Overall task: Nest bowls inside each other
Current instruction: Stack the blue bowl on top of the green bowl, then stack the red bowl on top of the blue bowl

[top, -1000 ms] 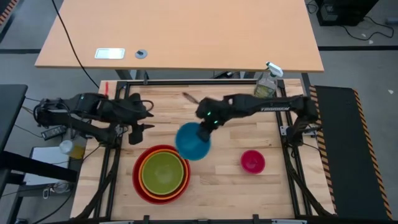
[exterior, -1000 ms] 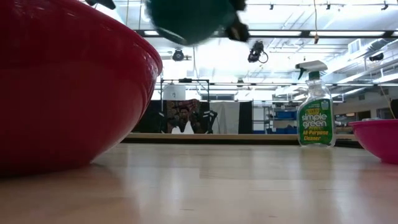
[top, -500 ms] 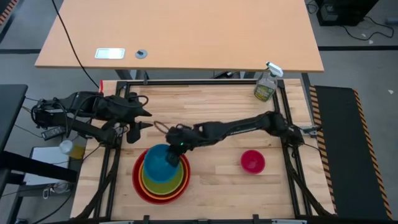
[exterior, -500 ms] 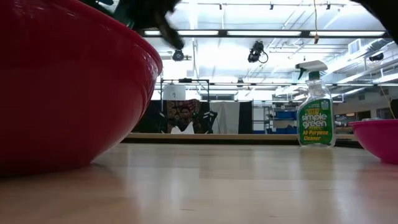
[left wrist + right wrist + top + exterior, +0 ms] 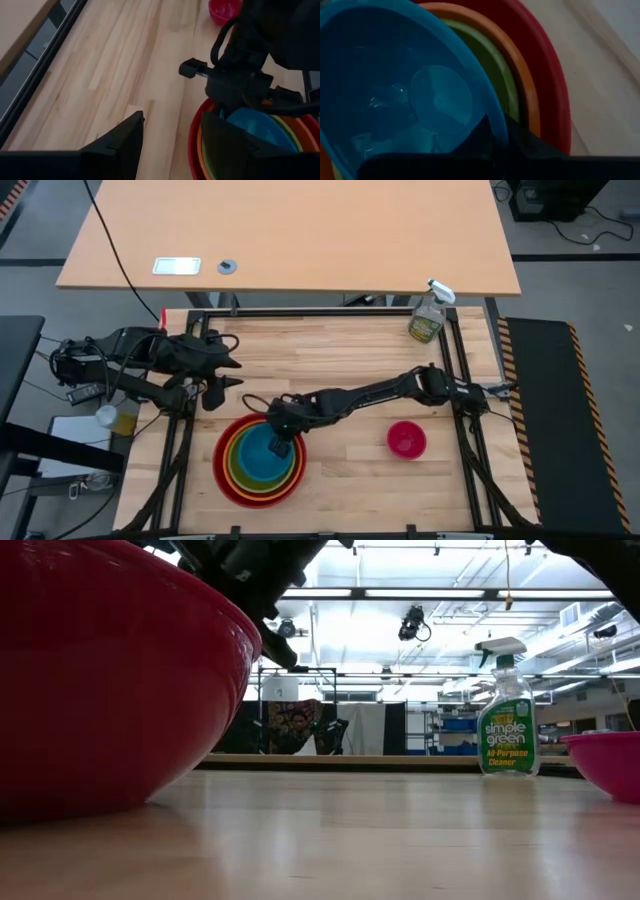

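Note:
Four bowls are stacked at the near left: red (image 5: 222, 472) outermost, then orange (image 5: 232, 468), lime green (image 5: 241, 463), and blue (image 5: 262, 460) innermost. My right gripper (image 5: 281, 443) reaches over the stack from the right and is shut on the blue bowl (image 5: 395, 85). The small pink bowl (image 5: 406, 440) stands on its base at the near right. My left gripper (image 5: 226, 376) hangs open above the table's left edge, just beyond the stack, with nothing between its fingers (image 5: 125, 145). My right gripper pinches the blue bowl's rim (image 5: 489, 111) on its far-right side, one finger inside the bowl and one outside. The fingers slant down from the table's right and far side. The bowl lies inside the green bowl (image 5: 500, 85), open side up.
A clear spray bottle (image 5: 428, 315) with a green label stands at the far right corner, also in the low view (image 5: 507, 710). The red bowl's wall (image 5: 100, 680) fills the left of the low view. Bare wood lies between the stack and the pink bowl (image 5: 605, 762).
My right gripper has carried the blue bowl from above the table's middle toward the near left and down. The bowl, then clear of the stack, now lies inside the green bowl. The gripper has stayed shut on its rim.

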Robot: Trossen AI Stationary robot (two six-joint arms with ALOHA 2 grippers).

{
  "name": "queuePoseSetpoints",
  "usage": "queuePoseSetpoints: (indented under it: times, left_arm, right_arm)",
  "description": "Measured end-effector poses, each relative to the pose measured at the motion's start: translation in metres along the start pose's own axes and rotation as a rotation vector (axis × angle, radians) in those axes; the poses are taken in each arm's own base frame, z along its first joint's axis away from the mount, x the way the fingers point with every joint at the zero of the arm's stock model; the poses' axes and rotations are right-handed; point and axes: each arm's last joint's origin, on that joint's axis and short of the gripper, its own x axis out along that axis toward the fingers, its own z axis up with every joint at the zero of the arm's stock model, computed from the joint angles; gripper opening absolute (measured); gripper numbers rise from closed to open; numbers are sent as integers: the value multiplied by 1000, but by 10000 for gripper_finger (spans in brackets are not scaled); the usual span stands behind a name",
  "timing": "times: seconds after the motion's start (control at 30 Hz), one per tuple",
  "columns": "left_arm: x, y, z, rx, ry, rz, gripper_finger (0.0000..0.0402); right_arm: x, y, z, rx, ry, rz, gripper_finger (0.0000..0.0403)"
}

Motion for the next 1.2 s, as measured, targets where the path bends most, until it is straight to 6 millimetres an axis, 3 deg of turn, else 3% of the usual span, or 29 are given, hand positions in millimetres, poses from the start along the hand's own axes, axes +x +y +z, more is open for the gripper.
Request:
queuePoseSetpoints:
  times: [0.17, 0.43, 0.63, 0.87, 1.07, 1.2]
  left_arm:
    - [0, 0, 0, 12, 3, 1, 201]
    - [-13, -5, -9, 42, 2, -98, 201]
    - [-10, -11, -38, -16, 11, -218, 201]
    - [29, -37, -70, -175, 112, -412, 201]
    - [60, -62, -68, -187, 149, -422, 201]
    - [70, -70, -64, -160, 154, -407, 201]
  right_arm:
    - [0, 0, 0, -10, 34, 51, 57]
    - [-4, -7, 5, 14, 67, 67, 167]
    - [-28, -9, 19, 30, 76, 44, 214]
    - [-82, -15, 21, 16, 175, -48, 217]
    - [-149, -15, -3, -166, 301, -280, 217]
    - [-178, -26, -11, -218, 384, -276, 217]
